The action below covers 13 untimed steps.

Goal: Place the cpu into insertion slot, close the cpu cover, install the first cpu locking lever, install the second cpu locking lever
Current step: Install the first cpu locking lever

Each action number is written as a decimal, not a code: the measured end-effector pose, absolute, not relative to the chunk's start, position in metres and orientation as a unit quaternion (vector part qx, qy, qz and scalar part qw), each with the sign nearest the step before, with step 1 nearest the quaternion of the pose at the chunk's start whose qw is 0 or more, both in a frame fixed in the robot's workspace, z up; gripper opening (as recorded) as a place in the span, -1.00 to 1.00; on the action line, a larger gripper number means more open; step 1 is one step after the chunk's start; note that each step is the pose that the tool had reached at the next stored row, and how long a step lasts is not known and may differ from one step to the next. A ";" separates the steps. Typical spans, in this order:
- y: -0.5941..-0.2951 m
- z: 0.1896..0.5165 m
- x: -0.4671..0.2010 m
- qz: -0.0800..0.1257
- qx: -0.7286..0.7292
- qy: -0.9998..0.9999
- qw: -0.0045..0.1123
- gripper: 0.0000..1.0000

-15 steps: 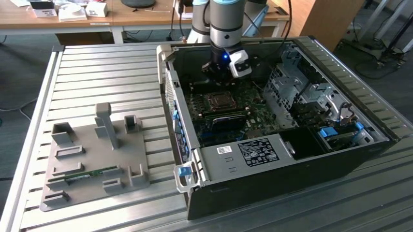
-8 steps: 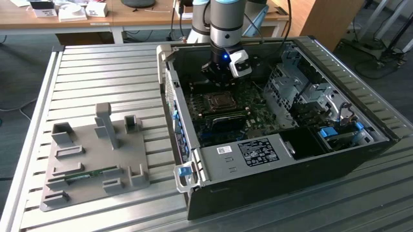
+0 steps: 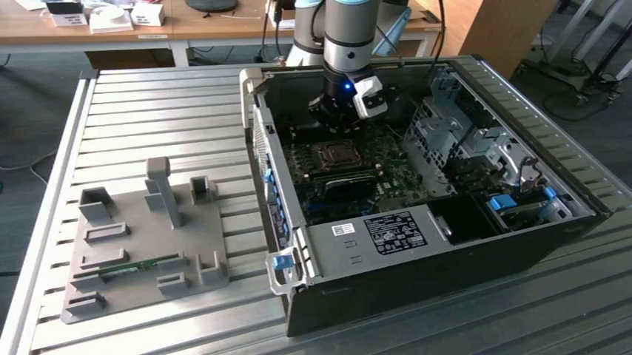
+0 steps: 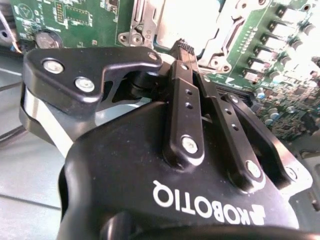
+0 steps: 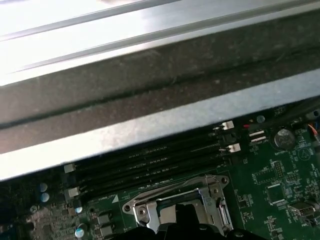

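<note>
The open computer case (image 3: 415,244) lies on the table with its green board facing up. The insertion slot (image 3: 336,154) sits mid-board. The silver cpu cover (image 5: 202,192) lies flat over it in the first wrist view. Its frame (image 4: 142,22) also shows in the second wrist view. A pale bright face (image 4: 182,20) shows in the cut-out; I cannot tell for sure that it is the cpu. My gripper (image 3: 339,118) hangs inside the case, just above the slot's far edge. Its black fingers (image 4: 181,90) are shut together, the tips (image 4: 186,49) at the cover's rim, with nothing seen between them.
Long black memory slots (image 5: 150,165) run between the socket and the case's metal wall (image 5: 150,75). A coin battery (image 5: 284,137) sits on the board. A drive cage (image 3: 464,140) fills the case on the exterior view's right. A grey fixture plate (image 3: 148,244) lies on the exterior view's left.
</note>
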State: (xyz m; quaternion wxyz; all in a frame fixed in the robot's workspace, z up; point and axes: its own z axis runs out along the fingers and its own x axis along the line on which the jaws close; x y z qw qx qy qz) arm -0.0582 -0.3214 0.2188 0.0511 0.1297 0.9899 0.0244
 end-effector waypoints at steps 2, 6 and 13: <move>-0.321 0.218 -0.058 0.025 0.117 0.992 0.050 -0.79; -0.321 0.218 -0.058 0.026 0.088 0.995 0.049 -0.79; -0.321 0.217 -0.058 0.012 0.056 0.998 0.041 -0.79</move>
